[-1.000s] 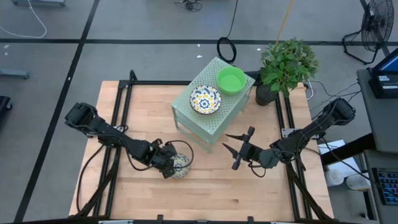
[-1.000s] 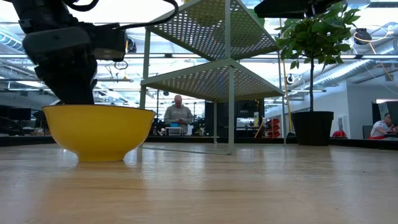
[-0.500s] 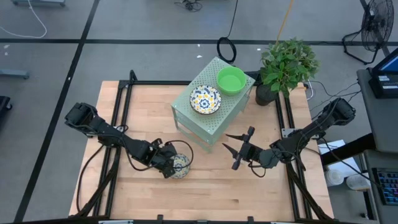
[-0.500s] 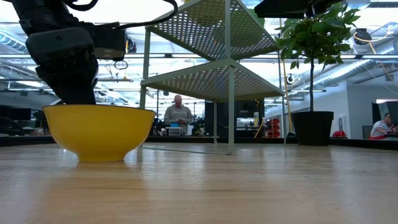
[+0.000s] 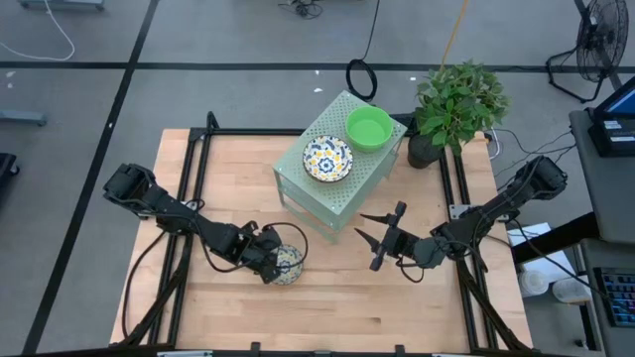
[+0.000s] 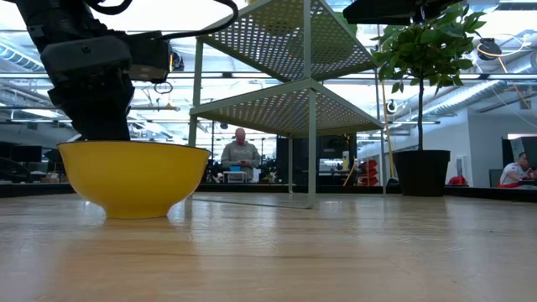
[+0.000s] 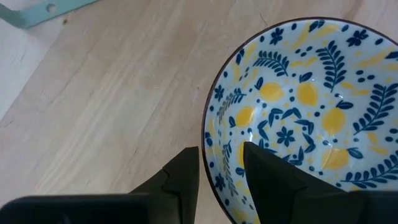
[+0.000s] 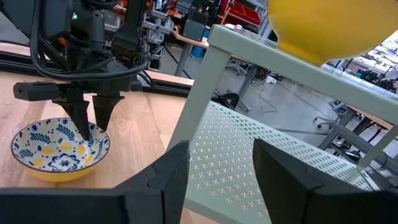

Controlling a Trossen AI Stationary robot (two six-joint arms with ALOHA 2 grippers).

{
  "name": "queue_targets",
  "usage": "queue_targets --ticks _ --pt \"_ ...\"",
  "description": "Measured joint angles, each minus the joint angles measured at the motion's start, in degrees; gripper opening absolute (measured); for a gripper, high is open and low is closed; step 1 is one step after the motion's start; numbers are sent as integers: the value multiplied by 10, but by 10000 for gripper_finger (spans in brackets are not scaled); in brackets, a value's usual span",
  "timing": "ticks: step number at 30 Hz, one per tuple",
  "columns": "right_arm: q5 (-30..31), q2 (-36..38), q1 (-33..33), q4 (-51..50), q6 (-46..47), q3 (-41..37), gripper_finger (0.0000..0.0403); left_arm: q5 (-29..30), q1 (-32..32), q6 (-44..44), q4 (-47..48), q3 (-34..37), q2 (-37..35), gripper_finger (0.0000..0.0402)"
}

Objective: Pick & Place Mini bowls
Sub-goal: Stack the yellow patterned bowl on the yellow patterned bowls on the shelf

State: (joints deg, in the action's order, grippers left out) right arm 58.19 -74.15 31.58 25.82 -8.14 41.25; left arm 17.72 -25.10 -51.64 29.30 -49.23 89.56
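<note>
A white mini bowl with blue-and-yellow flowers [image 5: 289, 265] stands upright on its base on the table; its outside is yellow [image 6: 132, 176]. My left gripper [image 7: 221, 168] points down at its rim, open, with one finger inside the bowl and one outside. On top of the pale-green box rest a second floral bowl [image 5: 327, 159] and a plain green bowl [image 5: 369, 127]. My right gripper [image 5: 359, 225] hovers open by the box's near right side, touching nothing. My left gripper stands over the floral bowl's rim [image 7: 210, 155] from above, one finger on each side of it. A gap shows between the inner finger [image 7: 261, 171] and the rim. I cannot tell whether the outer finger touches the bowl.
The pale-green perforated box [image 5: 332, 203] stands at the table's far middle, with a shelf under its top [image 6: 302, 101]. A potted plant [image 5: 456, 104] is at the far right corner. Bare wood lies along the near edge [image 5: 337, 307]. People sit in the room beyond.
</note>
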Motion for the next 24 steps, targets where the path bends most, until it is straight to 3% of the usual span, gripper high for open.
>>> queue_targets --ticks 24 --pt "0 0 0 0 0 0 164 8 0 -26 0 0 0 127"
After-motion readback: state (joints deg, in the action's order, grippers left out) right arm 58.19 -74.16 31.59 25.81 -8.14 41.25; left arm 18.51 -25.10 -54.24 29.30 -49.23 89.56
